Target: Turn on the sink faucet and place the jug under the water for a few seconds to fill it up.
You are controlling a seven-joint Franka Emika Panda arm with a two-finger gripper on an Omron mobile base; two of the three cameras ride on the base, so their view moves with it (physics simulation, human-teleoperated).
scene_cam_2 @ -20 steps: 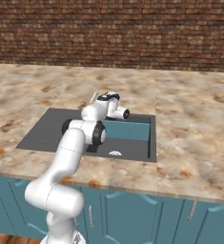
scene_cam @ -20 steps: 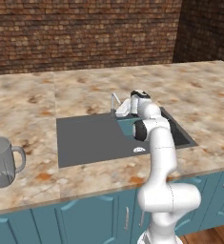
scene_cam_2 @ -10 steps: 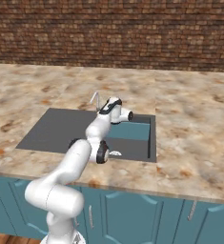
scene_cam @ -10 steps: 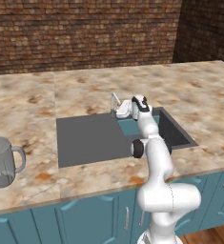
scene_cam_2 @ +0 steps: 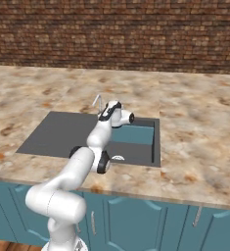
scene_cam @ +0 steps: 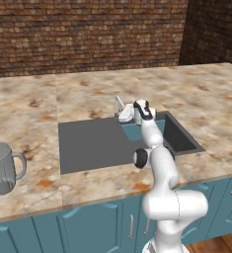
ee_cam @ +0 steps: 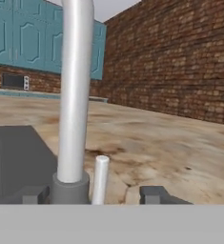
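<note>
As the arm reaches over the basin, the scene reads thus:

Gripper: the gripper [ee_cam: 96,194] is at the sink faucet [ee_cam: 74,100] behind the sink [scene_cam: 95,143]; in the hand view its two dark fingertips [ee_cam: 154,194] stand apart on either side of the faucet's base, one left of the grey collar, one right of the short white lever beside the spout. The jaws are partly open, with nothing clearly clamped; whether either pad touches the metal cannot be told.

Change: a second ago the hand was already at the faucet behind the sink, at about the same height; it has since shifted only slightly, and no change in the jaws can be made out.

Faucet: an upright silver-grey pipe just ahead of the gripper [scene_cam: 136,114], seen as a thin curved spout [scene_cam_2: 98,102] at the sink's back edge in the right base view.

Water: none visible from the spout.

Jug: the jug [scene_cam: 2,168] is upright on the marble counter [scene_cam: 196,94], well to the left of the gripper, beyond the sink's left rim, where it was before.
</note>
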